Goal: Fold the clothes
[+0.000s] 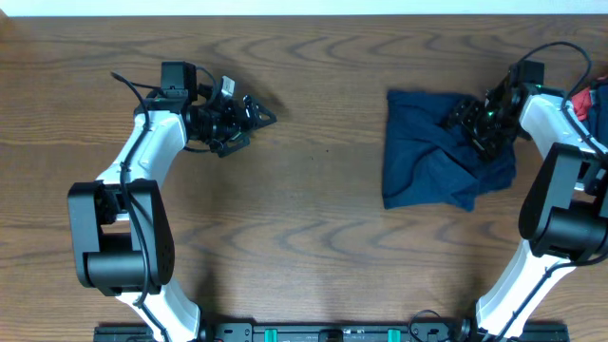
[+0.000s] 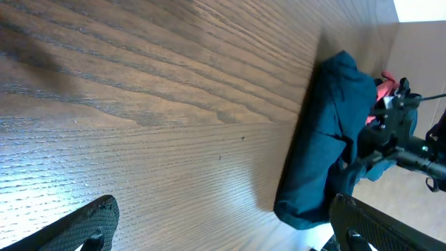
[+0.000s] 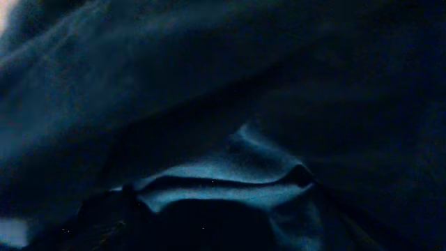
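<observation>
lying crumpled, clothes (image 1: 418, 152) roughly square, axis unclear

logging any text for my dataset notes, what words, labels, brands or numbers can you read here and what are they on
No text can be read in any view.
clothes: plain dark blue fabric, no label or print showing.
red item at the right edge of the overhead view: too small to tell whether it has any print.
</observation>
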